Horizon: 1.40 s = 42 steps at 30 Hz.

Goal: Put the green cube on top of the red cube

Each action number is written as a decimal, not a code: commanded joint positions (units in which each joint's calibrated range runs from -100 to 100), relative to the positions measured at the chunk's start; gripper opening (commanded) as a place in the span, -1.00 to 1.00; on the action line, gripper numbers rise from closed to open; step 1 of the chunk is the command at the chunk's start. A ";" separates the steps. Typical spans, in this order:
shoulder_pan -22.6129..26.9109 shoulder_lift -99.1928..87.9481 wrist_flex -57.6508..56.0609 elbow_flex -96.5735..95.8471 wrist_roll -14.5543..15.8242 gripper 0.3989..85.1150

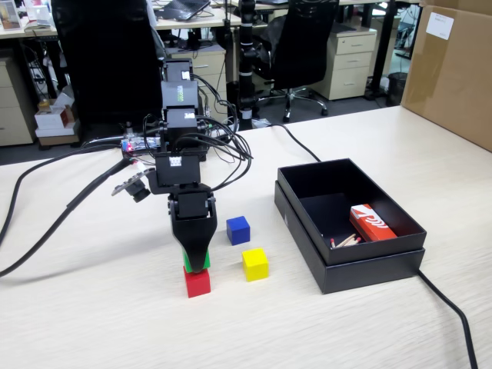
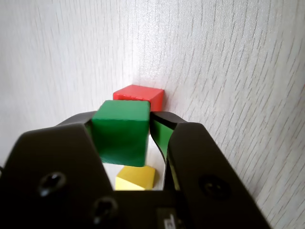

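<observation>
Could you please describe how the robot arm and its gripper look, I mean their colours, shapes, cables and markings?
In the fixed view, the arm is a stack of boxy black motor blocks with small white labels, and loose black cables loop around it. A small black camera sits at its side. The gripper is black and tapers downward; the wrist view shows green lining inside its fingers and screw holes.

Matt painted blocks on pale wood-grain laminate

The table (image 1: 369,330) looks like light laminate with a fine printed grain, faintly sheened. On it, the green cube (image 2: 120,133) and red cube (image 2: 140,97) have smooth, matt faces, as do the yellow cube (image 1: 255,264) and blue cube (image 1: 238,230) beside them. The gripper (image 1: 197,260) is smooth black plastic. Right of the cubes, the black box (image 1: 369,269) looks like matt card.
</observation>
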 commanded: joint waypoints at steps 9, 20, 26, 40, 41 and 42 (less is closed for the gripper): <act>0.20 -1.51 0.26 2.26 0.05 -0.31; 0.39 -8.16 0.26 -0.18 0.10 0.15; 1.22 -24.00 0.26 -7.89 0.29 0.15; 4.44 -63.81 0.26 -32.55 7.96 0.14; 4.84 -65.65 0.26 -34.63 8.45 0.14; 5.13 -67.60 0.26 -36.72 8.84 0.14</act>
